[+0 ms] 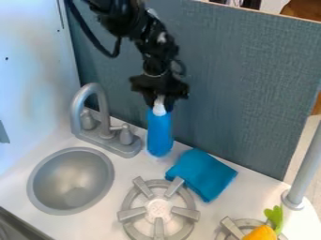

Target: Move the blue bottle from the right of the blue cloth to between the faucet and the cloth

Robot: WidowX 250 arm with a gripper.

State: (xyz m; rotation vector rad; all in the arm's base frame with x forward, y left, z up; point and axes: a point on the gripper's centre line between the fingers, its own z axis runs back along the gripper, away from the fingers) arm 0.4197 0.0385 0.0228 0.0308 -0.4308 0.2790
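Beside faucet (103, 112), blue bottle (160, 136) upright, long axis vertical, directly below claw (160, 104), which grips white cap (159, 108) snugly.

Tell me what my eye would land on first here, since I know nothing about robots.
Probably the black jointed robot arm coming down from the top edge, its black two-finger gripper holding an upright bright blue bottle by its white top. Next, perhaps the folded teal cloth beside the grey toy burner, then the orange toy vegetable with green leaves at the lower right.
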